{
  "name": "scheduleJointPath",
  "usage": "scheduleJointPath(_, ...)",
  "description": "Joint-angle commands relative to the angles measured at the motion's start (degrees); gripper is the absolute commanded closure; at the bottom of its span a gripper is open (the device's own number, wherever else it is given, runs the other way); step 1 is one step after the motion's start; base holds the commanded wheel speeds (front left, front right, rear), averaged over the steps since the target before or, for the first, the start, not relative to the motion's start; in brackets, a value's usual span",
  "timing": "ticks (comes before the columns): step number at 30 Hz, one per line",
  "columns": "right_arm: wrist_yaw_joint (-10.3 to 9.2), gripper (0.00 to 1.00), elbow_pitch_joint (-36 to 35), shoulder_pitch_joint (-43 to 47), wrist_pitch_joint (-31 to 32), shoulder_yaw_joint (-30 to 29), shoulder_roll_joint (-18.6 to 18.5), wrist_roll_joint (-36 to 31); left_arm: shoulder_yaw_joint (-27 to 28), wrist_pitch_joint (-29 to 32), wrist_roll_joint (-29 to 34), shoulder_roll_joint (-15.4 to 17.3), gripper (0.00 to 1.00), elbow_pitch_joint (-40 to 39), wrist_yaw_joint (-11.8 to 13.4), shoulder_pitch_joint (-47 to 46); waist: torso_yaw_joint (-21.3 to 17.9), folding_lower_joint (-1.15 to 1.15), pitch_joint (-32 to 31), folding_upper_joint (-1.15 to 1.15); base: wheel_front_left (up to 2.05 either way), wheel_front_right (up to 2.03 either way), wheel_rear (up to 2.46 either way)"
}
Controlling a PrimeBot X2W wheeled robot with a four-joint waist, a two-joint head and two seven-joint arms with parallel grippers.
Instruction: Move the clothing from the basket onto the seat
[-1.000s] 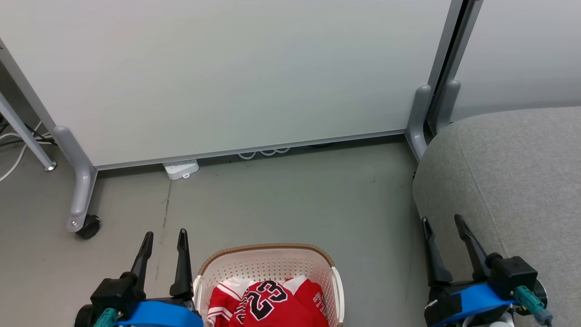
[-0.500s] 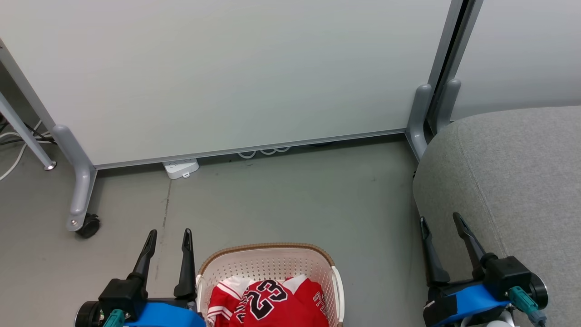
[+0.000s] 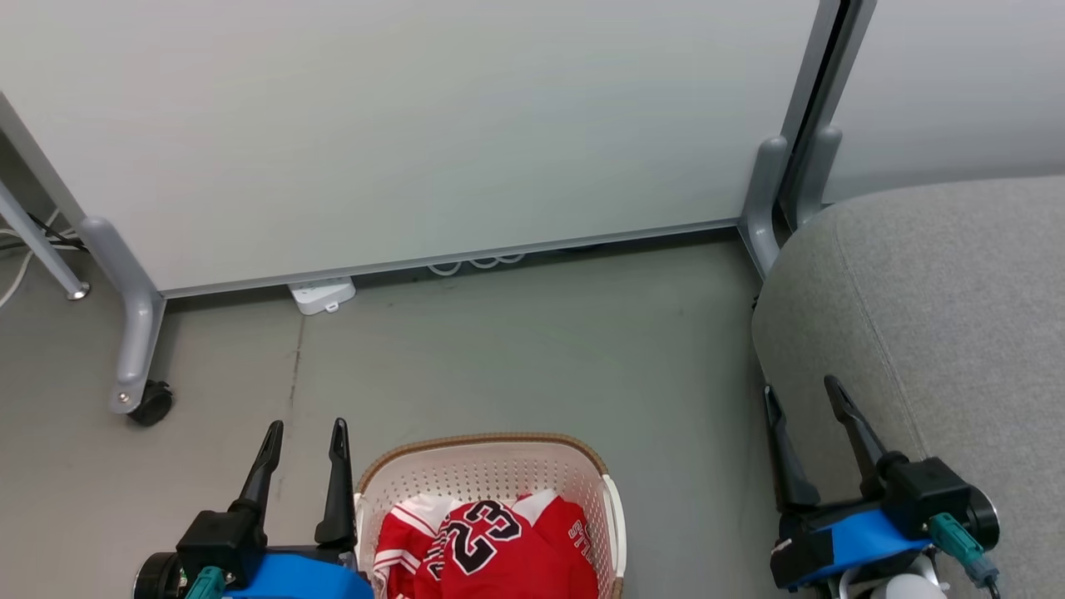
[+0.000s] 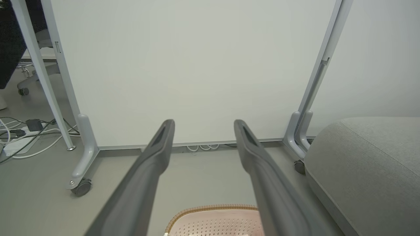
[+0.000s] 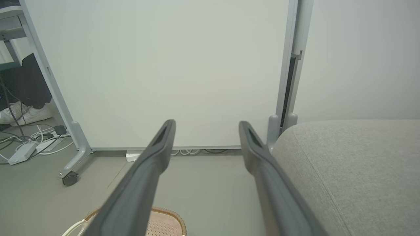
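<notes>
Red jersey [image 3: 487, 545] lies crumpled in the laundry basket [image 3: 487, 470] at 6 o'clock, probably soft, light and floppy, best pinched at a raised fold, while left claw [image 3: 306, 424] and right claw [image 3: 799, 385] stand open and empty, grey seat [image 3: 957, 291] at 3 o'clock.

- Head cam looks steeply down: floor [image 3: 516, 349], basket [image 3: 491, 476] at the bottom edge, seat [image 3: 940, 291] on the right.
- Left wrist cam sits low, facing roughly level past the left gripper [image 4: 203, 121] at the white partition [image 4: 197, 65].
- Right wrist cam, same deal past the right gripper [image 5: 206, 122], just nearer the seat.
- All three catch the partition, basket and seat.
</notes>
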Motion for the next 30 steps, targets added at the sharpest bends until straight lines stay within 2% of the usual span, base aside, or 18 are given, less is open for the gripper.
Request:
scheduleJointPath(1, -0.02, 0.0, -0.36, -1.14, -0.02, 0.32, -0.17, 0.29, 0.25, -0.21, 0.26, 0.29, 0.0, 0.46, -0.13, -0.59, -0.83, 0.0, 1.11, 0.0, 0.0, 0.0, 0.0)
scheduleJointPath(12, -0.02, 0.0, -2.65, -6.96, -0.02, 4.44, -0.15, 1.02, -0.2, -0.06, 0.0, 0.73, 0.0, 9.75, -2.48, -4.32, -5.61, 0.0, 9.71, 0.0, 0.0, 0.0, 0.0)
scheduleJointPath(19, -0.02, 0.0, -4.85, -11.01, -0.02, 5.81, -0.14, 1.55, -0.2, 3.25, -1.47, 1.46, 0.0, 20.95, -4.12, -12.36, -8.93, 0.0, 18.44, 0.0, 0.0, 0.0, 0.0)
scheduleJointPath(30, -0.02, 0.0, -7.5, -14.56, -0.02, 8.04, -0.11, 5.34, 1.35, 12.74, -3.11, 2.76, 0.0, 36.69, -1.21, -25.38, -13.36, 0.0, 29.83, 0.0, 0.0, 0.0, 0.0)
